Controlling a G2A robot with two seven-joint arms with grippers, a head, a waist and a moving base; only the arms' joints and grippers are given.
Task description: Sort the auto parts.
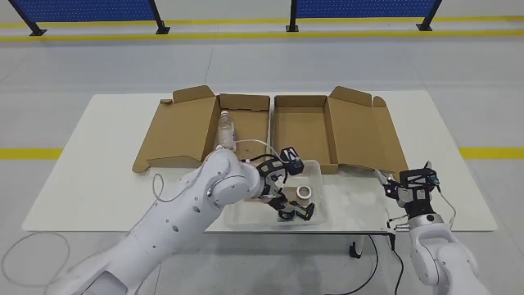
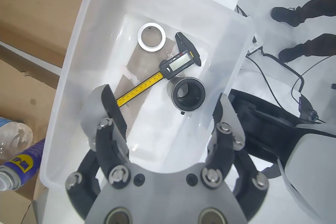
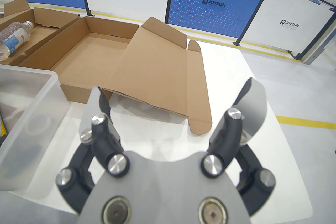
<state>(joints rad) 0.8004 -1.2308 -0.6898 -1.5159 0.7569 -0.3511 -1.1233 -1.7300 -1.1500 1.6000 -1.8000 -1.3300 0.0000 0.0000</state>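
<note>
Partly, caliper [image 2: 172, 66] beam end hides behind spread left claw [image 2: 164, 99] finger.

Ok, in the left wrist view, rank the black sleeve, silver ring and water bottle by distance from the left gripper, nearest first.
From the left gripper:
1. Black sleeve, in the bin, right by the open jaws.
2. Silver ring, farther along the bin floor.
3. Water bottle, outside the bin, in the cardboard box.

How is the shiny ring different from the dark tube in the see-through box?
The ring is pale silver; the tube is mostly black. The ring is thin and flat; the tube is taller and deeper. Both are round with a hole, and both lie in the clear box.
</note>
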